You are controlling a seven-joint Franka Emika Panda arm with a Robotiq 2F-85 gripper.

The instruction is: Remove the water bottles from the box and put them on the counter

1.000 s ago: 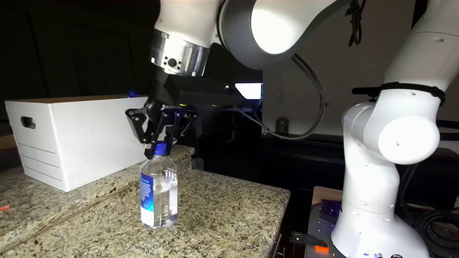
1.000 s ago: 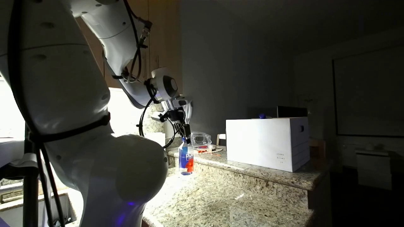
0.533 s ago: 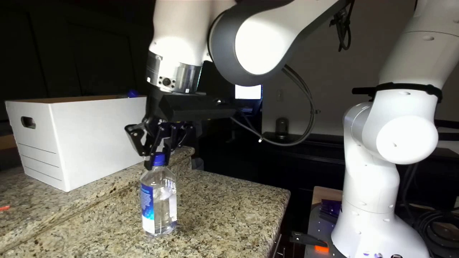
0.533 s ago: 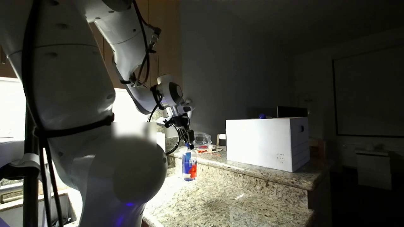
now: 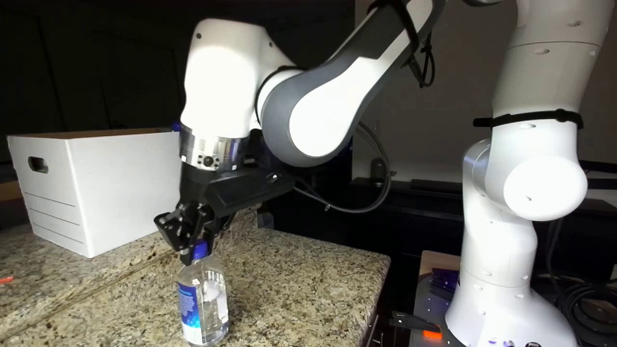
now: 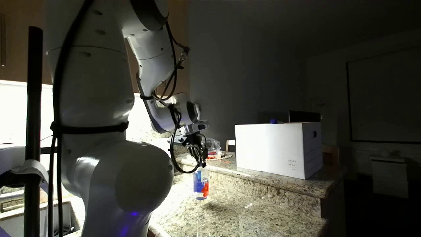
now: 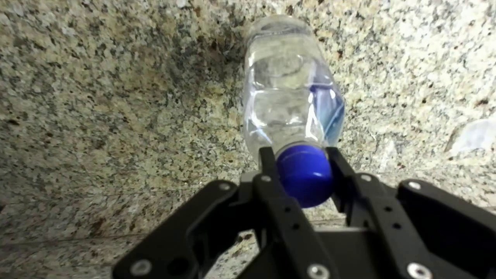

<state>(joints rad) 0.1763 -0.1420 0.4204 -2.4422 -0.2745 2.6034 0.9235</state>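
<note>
We noted the gripper (image 7: 301, 162) clamped on the blue cap (image 7: 305, 177) of the water bottle (image 5: 203, 306), roughly upright over the lower counter (image 5: 308, 279); base contact unclear. We judged the bottle water-weighted, its clear sides (image 7: 276, 102) slick and apt to dent; the stiff cap seemed the best hold, though swing below it was likely.

In an exterior view, you see a grey wall (image 6: 243, 69) beside brown cabinets (image 6: 179, 23). Bright light (image 6: 19, 112) glares below them.
</note>
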